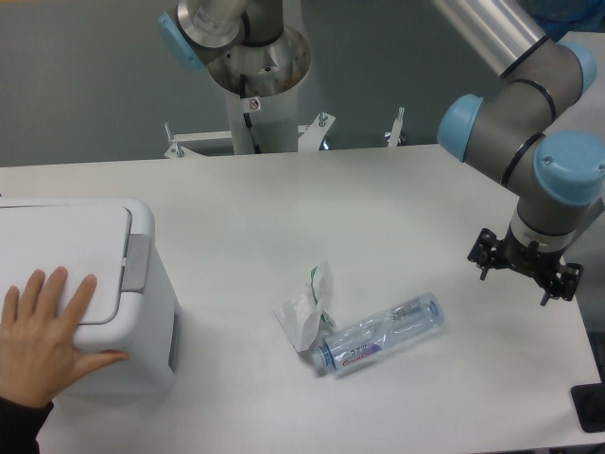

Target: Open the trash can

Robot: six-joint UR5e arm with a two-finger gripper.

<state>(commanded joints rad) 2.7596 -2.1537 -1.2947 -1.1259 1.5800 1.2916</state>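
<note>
The trash can (142, 322) is a white boxy bin at the table's left edge. Its flat lid (66, 246) lies down flat, with the grey push-tab (138, 261) at the right rim. My gripper (526, 267) hangs at the far right over the table, far from the bin. Only its black mount and small prongs show, with the fingers spread wide open. Nothing is visibly held.
A person's hand (43, 331) rests on the near left part of the bin's lid. A clear plastic bottle (383, 333) lies on its side mid-table beside a crumpled white wrapper (307, 310). The robot's base column (255, 104) stands at the table's back edge.
</note>
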